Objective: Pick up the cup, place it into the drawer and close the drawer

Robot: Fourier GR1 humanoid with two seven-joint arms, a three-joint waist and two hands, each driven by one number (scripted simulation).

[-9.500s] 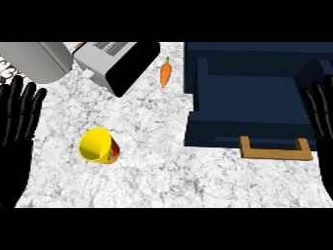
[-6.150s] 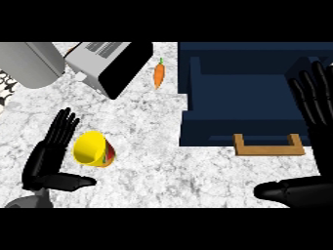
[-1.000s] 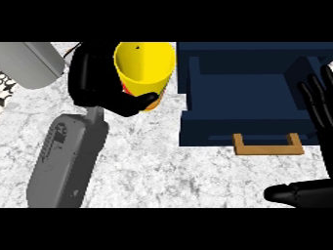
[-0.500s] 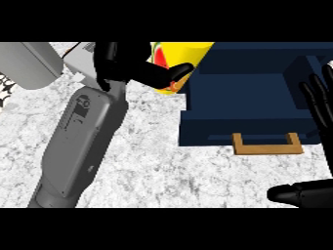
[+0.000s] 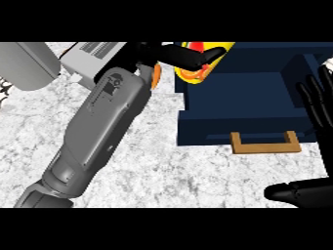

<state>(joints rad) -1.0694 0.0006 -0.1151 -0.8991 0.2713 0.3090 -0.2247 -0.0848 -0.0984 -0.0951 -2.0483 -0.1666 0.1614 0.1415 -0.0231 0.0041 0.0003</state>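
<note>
1. I am looking steeply down at a white and grey marble counter (image 5: pixel 161 180) that fills most of my view.
2. A dark blue drawer (image 5: pixel 255 93) stands pulled open at the counter's far right, its hollow interior facing up at me and its front panel nearest me.
3. My left forearm (image 5: pixel 100 132), grey and long, runs diagonally from the counter's near left edge up toward the far middle.
4. My right hand (image 5: pixel 327 141) shows at the right edge of the counter, resting with fingers up and relaxed beside the drawer, thumb pointing left near the counter's near edge, holding nothing.
5. A grey appliance (image 5: pixel 17 63) with a pale ribbed box just beside it sits at the counter's far left corner.
6. My left hand (image 5: pixel 170 53) is at the far edge, right at the drawer's far left corner, clenched around the cup.
7. The yellow cup (image 5: pixel 206 61) is held tilted above the drawer's far left corner, with red and orange markings showing on it. The thumb (image 5: pixel 190 56) crosses the middle of its near side and the other fingers curl behind it, so parts of it show above and below the thumb.
8. A wooden handle (image 5: pixel 265 144) is fixed to the drawer's front panel.
9. A sliver of orange (image 5: pixel 155 78) shows just beside the forearm; it is the carrot.
</note>
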